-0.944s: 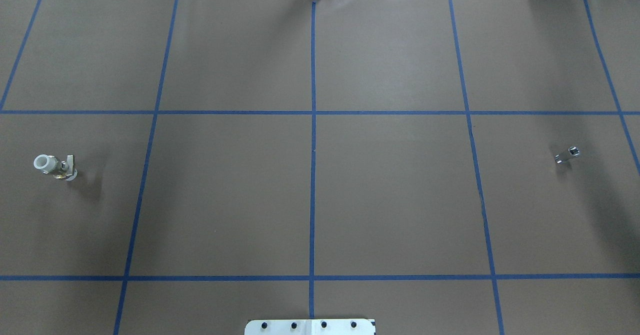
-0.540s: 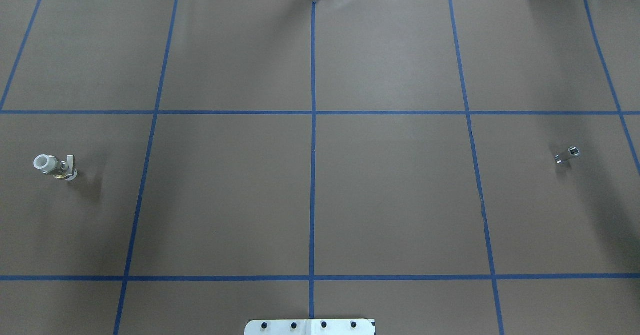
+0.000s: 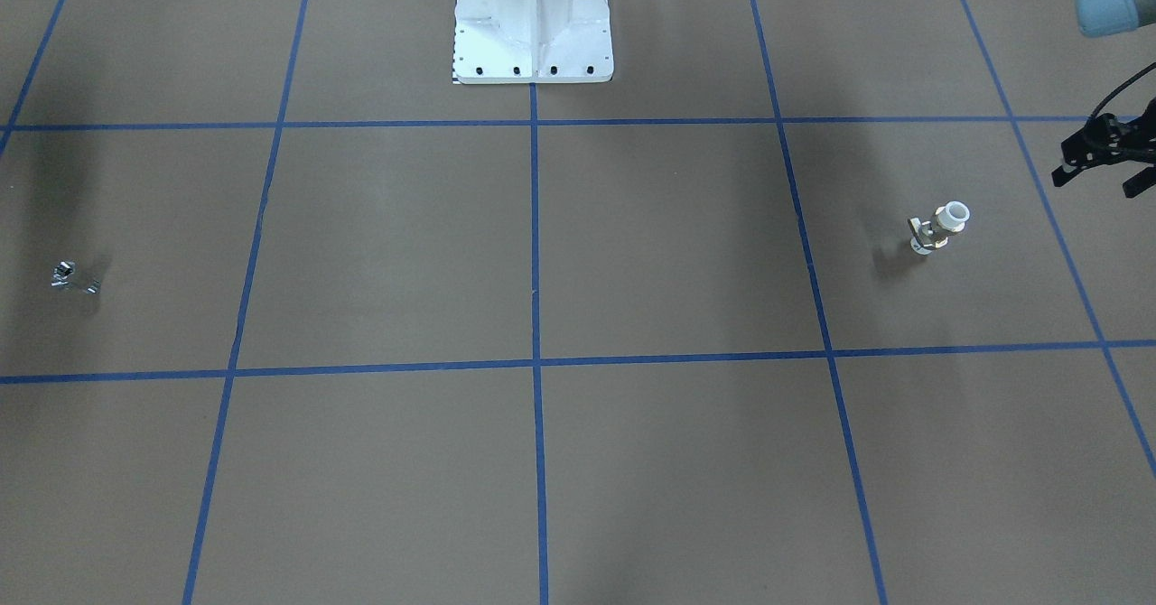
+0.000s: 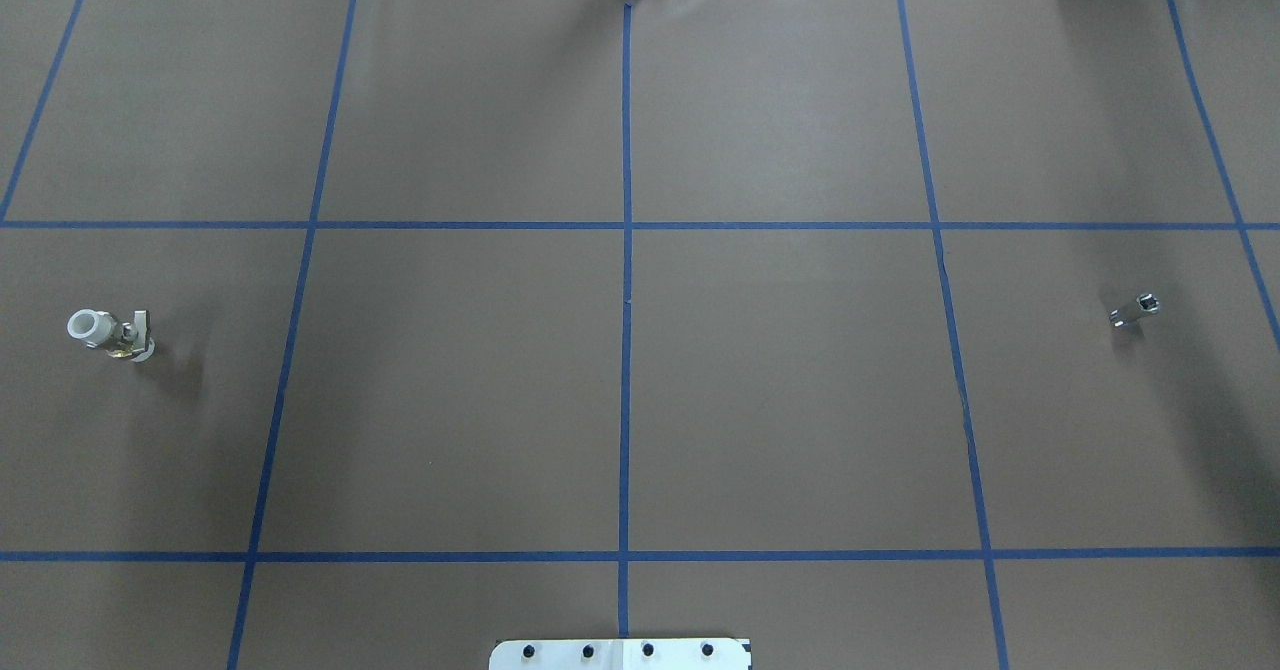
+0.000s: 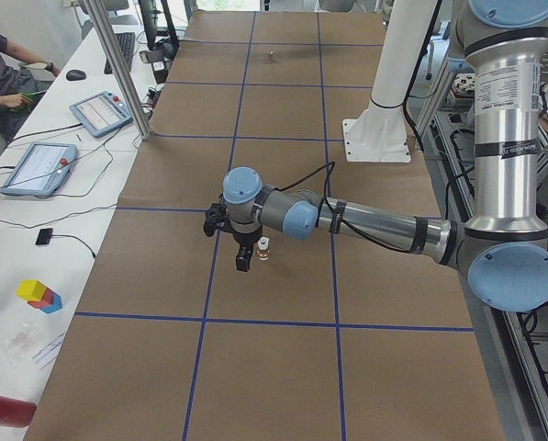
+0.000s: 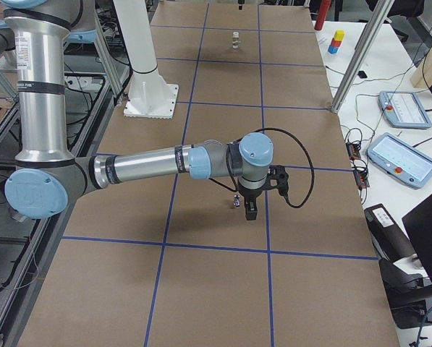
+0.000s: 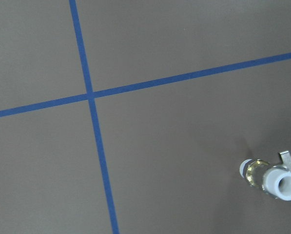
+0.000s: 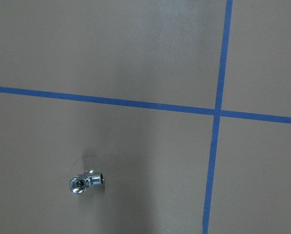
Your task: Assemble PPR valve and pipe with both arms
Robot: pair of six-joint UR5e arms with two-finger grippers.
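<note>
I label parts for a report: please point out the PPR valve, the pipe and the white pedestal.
PPR valve [image 4: 86, 325], overhead view, white collar end.
pipe [image 4: 1137, 310], overhead view, silver body.
white pedestal [image 3: 533, 18], front-facing view, central rib.

Even bright light, soft shadows, wrist views perhaps slightly soft.

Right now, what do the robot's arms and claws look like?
The left arm and right arm are shiny silver tubes with grey joints and round light blue caps. A looping black cable runs along each. The left gripper and right gripper are small and black.
</note>
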